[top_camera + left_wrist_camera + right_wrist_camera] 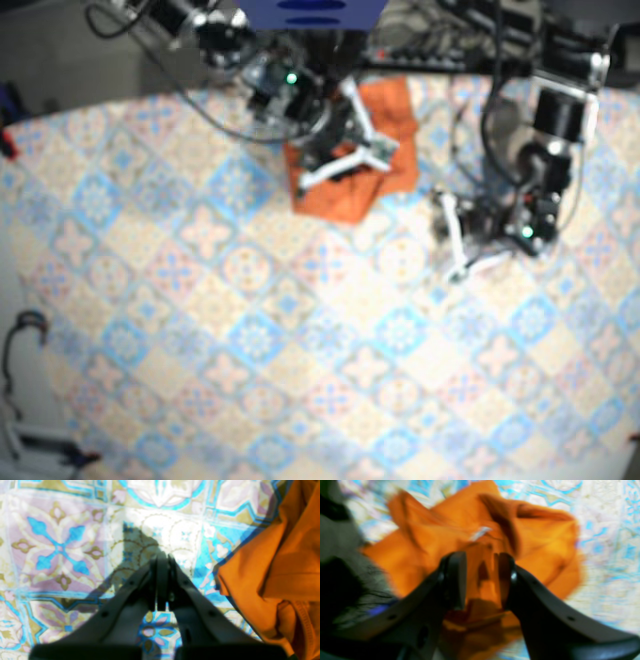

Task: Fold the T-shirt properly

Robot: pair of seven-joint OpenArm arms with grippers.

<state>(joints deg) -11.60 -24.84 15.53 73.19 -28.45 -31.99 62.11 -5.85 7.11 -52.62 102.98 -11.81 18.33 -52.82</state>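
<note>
**Left tool (162, 556) shut and empty; right tool (482, 560) open over crumpled shirt (345, 195)**

Left tool: fingers pressed together, no gap, nothing between them. It points down at the blue, lilac and tan tile-pattern cover (57, 545) and throws a dark shadow on it. The orange shirt sits just beside this tool in the left wrist view, apart from the fingertips, with a ribbed hem or collar edge showing at the lower corner.

Right tool: jaws clearly parted, fingers (455, 580) either side of a wide gap with orange fabric seen through it. The view is blurred, so I cannot tell if the pads touch the cloth. No grip is visible.

Base view: the shirt is bunched in a heap, not flat, at the far edge of the bench (300, 350) near the middle. The right tool is directly over the heap. The left tool is on bare cover to one side, near the shirt but not on it.
</note>
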